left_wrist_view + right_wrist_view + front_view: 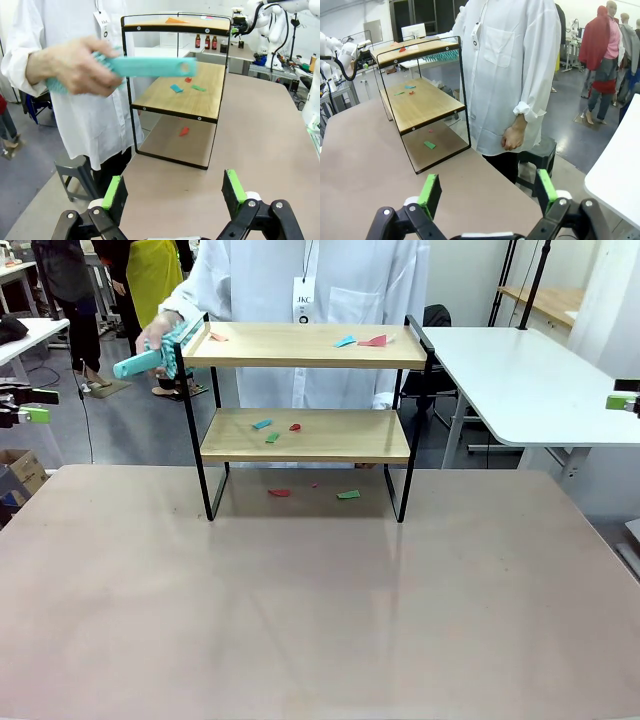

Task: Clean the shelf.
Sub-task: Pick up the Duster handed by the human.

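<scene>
Well, both pincers gape empty: left gripper (173,190) and right gripper (487,190) hang off either side of the table (300,620), open tabletop between. The shelf (330,440) stands at the far edge, scraps (279,492) on both boards and beneath. A person's hand (158,332) holds what may be a teal brush (138,363) — blurred — by the shelf's top corner.

Front camera faces shelf (290,346) squarely; wrist cameras flank it.

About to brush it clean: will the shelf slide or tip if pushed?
Probably light: the shelf is two thin boards in a thin black frame. It would likely slide on the smooth table. A push at the top might tip it.
</scene>
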